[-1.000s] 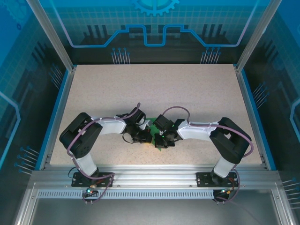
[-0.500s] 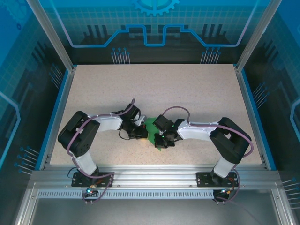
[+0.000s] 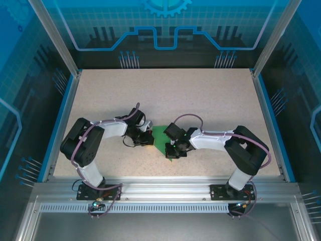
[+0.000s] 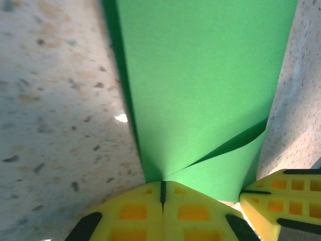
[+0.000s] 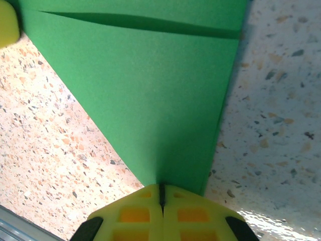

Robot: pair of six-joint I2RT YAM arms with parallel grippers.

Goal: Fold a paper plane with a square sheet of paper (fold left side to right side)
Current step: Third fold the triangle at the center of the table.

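The green sheet of paper (image 3: 161, 138) lies folded on the table between my two grippers. In the left wrist view the paper (image 4: 200, 75) has a loose upper layer, and its crease runs down to my shut left gripper (image 4: 162, 185). That gripper (image 3: 147, 140) sits at the paper's left edge. My right gripper (image 3: 173, 150) is shut too. Its tips (image 5: 161, 188) rest at a narrow corner of the paper (image 5: 150, 90). No paper shows between either pair of jaws. The right gripper's yellow fingers (image 4: 281, 201) also appear at the lower right of the left wrist view.
A speckled beige tabletop (image 3: 165, 95) extends behind the arms. A blue rim (image 3: 59, 125) and metal frame posts bound it at the sides. An aluminium rail (image 3: 160, 188) runs along the near edge by the arm bases.
My left gripper has slid left and slightly back, uncovering more of the green paper. The right gripper and the paper's near tip have stayed put.
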